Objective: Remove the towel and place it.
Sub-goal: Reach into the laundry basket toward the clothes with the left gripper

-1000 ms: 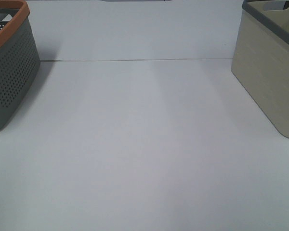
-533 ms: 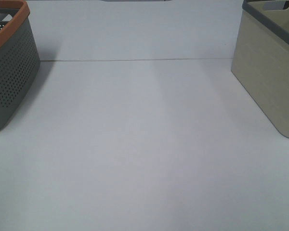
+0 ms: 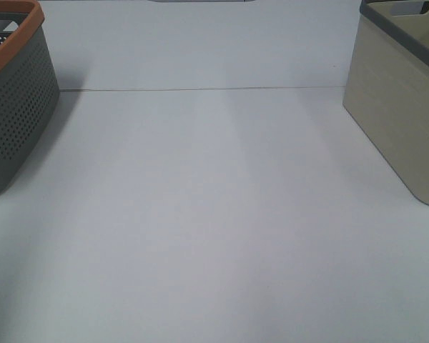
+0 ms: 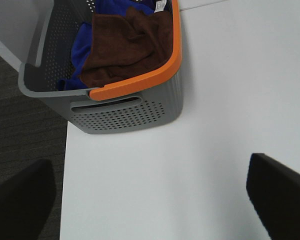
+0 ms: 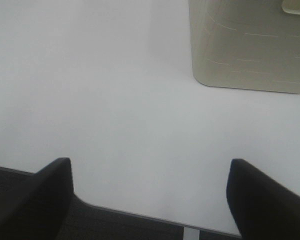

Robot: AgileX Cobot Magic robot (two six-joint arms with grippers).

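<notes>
The dark reddish-brown towel (image 4: 127, 45) lies crumpled inside the grey perforated basket with an orange rim (image 4: 135, 85), on top of a blue cloth (image 4: 80, 47). A small white tag (image 4: 161, 5) shows at its far corner. My left gripper (image 4: 150, 200) is open and empty, above the table short of the basket, its dark fingers (image 4: 277, 192) spread wide. My right gripper (image 5: 150, 200) is open and empty near the table's front edge. Neither gripper shows in the exterior high view, where the basket (image 3: 14, 100) stands at the far left.
A beige bin with a grey rim (image 3: 400, 107) stands at the right; it also shows in the right wrist view (image 5: 247, 45). The white table (image 3: 214, 214) spans the middle. Its edge and dark floor (image 4: 20, 135) lie beside the basket.
</notes>
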